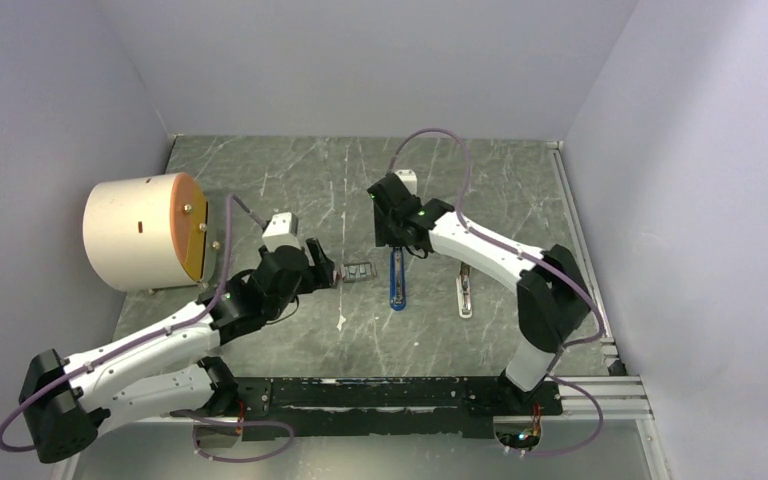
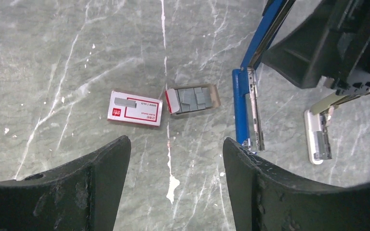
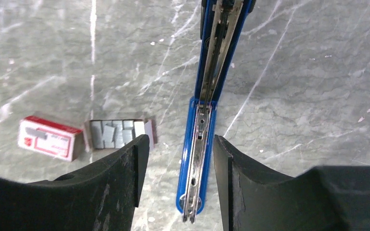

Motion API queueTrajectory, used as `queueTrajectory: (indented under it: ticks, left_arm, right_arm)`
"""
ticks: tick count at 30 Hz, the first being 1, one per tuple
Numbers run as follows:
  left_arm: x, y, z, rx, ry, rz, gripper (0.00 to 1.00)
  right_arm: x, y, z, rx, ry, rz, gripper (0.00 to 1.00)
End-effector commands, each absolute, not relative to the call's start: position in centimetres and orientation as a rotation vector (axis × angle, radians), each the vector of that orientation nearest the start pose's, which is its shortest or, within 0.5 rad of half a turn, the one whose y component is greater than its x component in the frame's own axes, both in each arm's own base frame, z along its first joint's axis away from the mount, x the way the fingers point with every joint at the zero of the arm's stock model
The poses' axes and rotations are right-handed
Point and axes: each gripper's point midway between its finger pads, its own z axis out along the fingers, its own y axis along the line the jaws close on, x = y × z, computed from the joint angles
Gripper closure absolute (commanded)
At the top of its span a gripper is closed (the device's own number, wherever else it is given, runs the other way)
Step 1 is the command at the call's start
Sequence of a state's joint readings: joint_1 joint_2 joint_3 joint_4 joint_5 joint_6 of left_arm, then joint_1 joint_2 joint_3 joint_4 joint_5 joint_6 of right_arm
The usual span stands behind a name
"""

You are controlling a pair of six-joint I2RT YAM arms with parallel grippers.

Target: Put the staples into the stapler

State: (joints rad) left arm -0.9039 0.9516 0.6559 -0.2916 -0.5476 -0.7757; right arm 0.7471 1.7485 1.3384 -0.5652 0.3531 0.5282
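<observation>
On the marbled table (image 1: 290, 180), the stapler (image 1: 397, 280) is laid open, the staples (image 2: 193, 98) near it in their tray (image 2: 217, 97). The left gripper (image 2: 176, 144) and right gripper (image 3: 179, 144) are spread, empty. One strip should be pinched squarely, level.

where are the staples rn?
Left wrist view, centre: the staples lie in their open tray, between the red-and-white sleeve and the blue stapler.

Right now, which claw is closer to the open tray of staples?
Left. The left gripper hovers just beside the staples; the right gripper is over the blue stapler, farther off.
</observation>
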Motion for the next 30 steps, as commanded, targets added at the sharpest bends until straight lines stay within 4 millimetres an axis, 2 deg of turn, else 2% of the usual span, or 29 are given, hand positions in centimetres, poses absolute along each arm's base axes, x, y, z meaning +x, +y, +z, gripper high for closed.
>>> queueTrajectory:
  ticks: [1,7,11,17,19,22,30]
  left_arm:
    - [23.9,-18.6,18.7,-0.209,2.042,-0.447,0.25]
    - [23.8,-16.3,22.2,-0.246,1.962,-0.400,0.25]
    - [24.0,-14.5,24.8,-0.259,1.877,-0.357,0.24]
    - [24.1,-12.8,27.4,-0.254,1.792,-0.311,0.21]
    - [23.9,-12.9,27.7,-0.244,1.794,-0.331,0.20]
    - [23.6,-13.2,27.6,-0.229,1.801,-0.358,0.20]
    - [23.3,-12.2,27.2,-0.269,1.793,-0.342,0.11]
  right_arm:
    - [32.4,26.2,12.2,-0.190,2.431,0.212,0.45]
    - [30.1,29.7,13.3,-0.297,2.388,0.336,0.55]
    - [29.3,31.6,12.0,-0.332,2.418,0.305,0.61]
    - [29.4,33.2,9.6,-0.240,2.486,0.233,0.70]
    - [29.4,33.5,8.8,-0.210,2.505,0.206,0.77]
    - [29.6,34.1,8.2,-0.172,2.513,0.197,0.79]
    - [29.9,34.6,5.8,-0.164,2.556,0.111,0.69]
